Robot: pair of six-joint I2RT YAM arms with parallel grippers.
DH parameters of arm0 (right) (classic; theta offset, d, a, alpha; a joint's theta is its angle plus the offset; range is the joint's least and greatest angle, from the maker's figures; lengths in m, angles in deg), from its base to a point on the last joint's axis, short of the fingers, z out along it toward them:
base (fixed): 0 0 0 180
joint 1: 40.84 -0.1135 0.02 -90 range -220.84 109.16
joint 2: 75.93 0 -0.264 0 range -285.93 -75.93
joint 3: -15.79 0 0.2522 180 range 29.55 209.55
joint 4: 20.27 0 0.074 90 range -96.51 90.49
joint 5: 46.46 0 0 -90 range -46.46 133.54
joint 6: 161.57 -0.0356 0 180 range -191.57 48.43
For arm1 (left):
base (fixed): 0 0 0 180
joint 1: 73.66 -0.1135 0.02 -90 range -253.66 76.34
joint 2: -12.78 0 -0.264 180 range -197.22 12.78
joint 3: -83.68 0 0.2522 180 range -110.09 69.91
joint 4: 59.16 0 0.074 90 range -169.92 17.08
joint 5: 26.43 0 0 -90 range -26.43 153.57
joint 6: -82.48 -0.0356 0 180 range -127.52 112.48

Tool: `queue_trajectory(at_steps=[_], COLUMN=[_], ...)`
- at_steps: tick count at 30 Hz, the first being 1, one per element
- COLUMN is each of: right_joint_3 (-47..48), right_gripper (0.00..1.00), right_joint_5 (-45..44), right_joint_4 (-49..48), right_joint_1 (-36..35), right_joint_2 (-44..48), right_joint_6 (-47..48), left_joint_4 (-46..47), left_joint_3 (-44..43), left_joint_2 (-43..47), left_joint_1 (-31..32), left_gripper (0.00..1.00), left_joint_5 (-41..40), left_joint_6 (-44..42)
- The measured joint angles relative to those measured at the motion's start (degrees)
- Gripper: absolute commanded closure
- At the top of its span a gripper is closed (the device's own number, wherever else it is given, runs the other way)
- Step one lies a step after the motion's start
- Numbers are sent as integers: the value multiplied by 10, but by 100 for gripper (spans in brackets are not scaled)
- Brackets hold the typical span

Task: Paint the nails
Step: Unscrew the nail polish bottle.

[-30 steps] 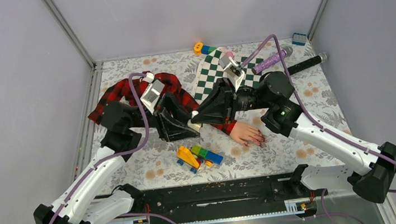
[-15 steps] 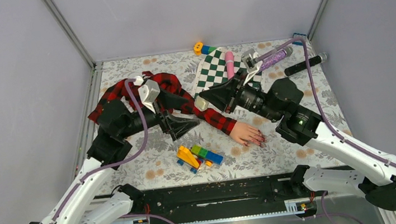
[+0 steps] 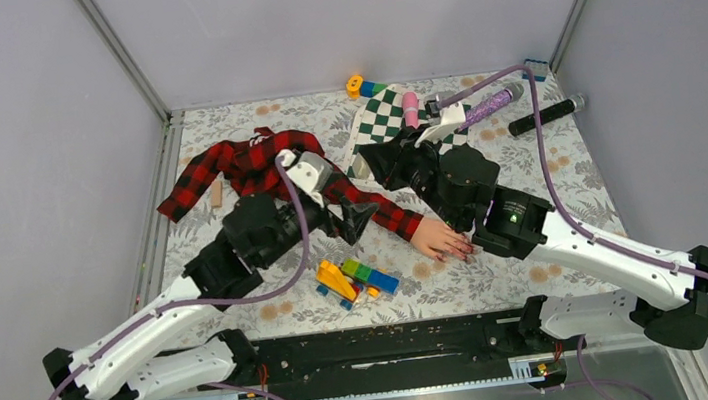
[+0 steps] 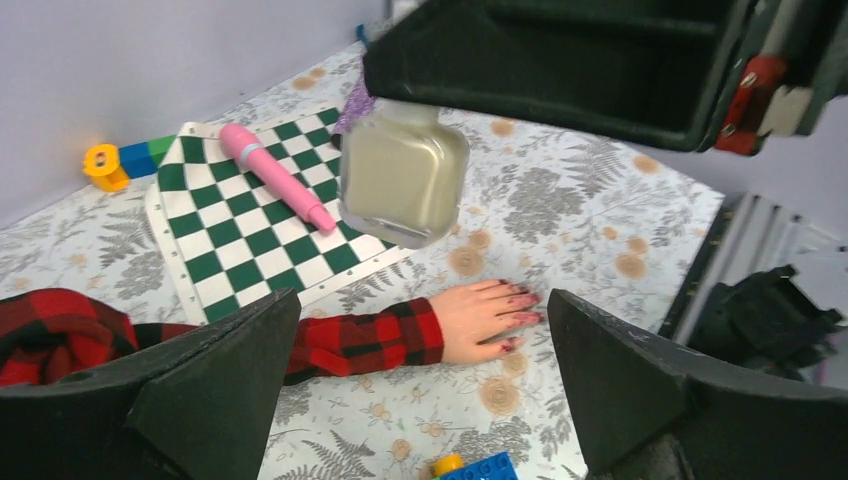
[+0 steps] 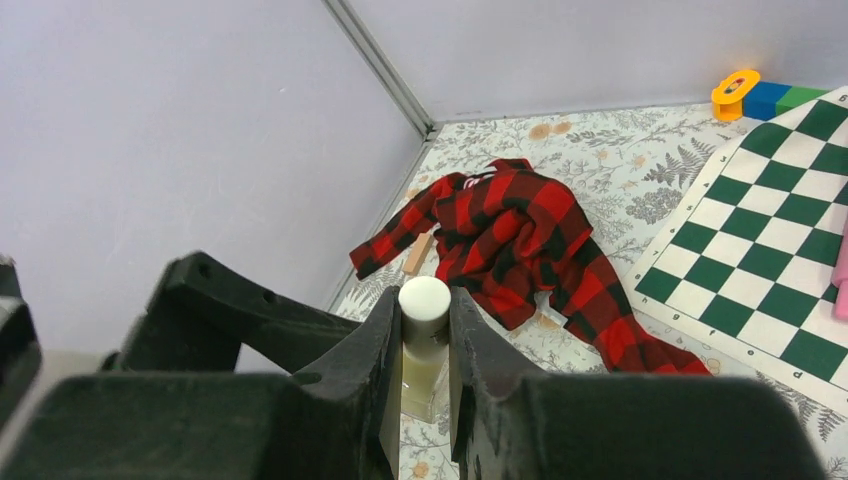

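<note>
The nails [image 4: 522, 292], small, glossy and dark red, tip the fingers of a pale pink mannequin hand [image 4: 478, 318] that lies palm down on the floral table cover [image 3: 238, 274], a little right of centre and towards the near edge, fingers pointing right. Its red-and-black plaid sleeve [image 4: 370, 338] runs back and left to the crumpled plaid shirt [image 3: 250, 163] at the far left. The right gripper [image 5: 424, 330] has both black fingers pressed against the neck of a small square bottle [image 4: 403, 172] of pale, cloudy liquid, its white cap showing between the fingertips. The bottle hangs in the air, apart from the table, over the near edge of the green-and-white checkerboard mat [image 3: 379, 122] and well apart from the nails. The left gripper [image 3: 350, 218] hovers above the sleeve just left of the hand, its fingers spread wide with nothing between them. In its wrist view the bottle sits ahead and above, with the hand on the table beyond. A pink stick-shaped object [image 4: 277, 172] lies on the mat. Beside the mat's far corner is an orange, blue and green block piece [image 3: 362, 86]. To the right of the mat lie a purple glittery cylinder [image 3: 490, 104] and a black cylinder [image 3: 547, 116], with a small blue block [image 3: 534, 69] in the far right corner. A loose heap of coloured building bricks [image 3: 354, 278] sits near the front, left of the hand. A short wooden stick [image 3: 216, 193] lies beside the shirt's left sleeve.
</note>
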Motion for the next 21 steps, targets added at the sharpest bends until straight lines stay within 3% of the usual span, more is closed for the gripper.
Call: queue_trajectory(at_steps=[6, 12, 21], right_joint_3=[12, 12, 13], right_gripper=[100, 100, 100], right_joint_5=[-43, -55, -55], right_joint_4=[1, 1, 1], right_joint_1=[-15, -19, -21], right_joint_2=[-4, -5, -12], right_joint_6=[-3, -3, -3], left_joint_4=[22, 54, 96], left_joint_3=[-1, -7, -33], left_joint_2=[-44, -72, -97], left_joint_1=[65, 74, 77], left_gripper=[2, 18, 43], left_joint_5=[-135, -196, -218], left_joint_6=[-46, -75, -102])
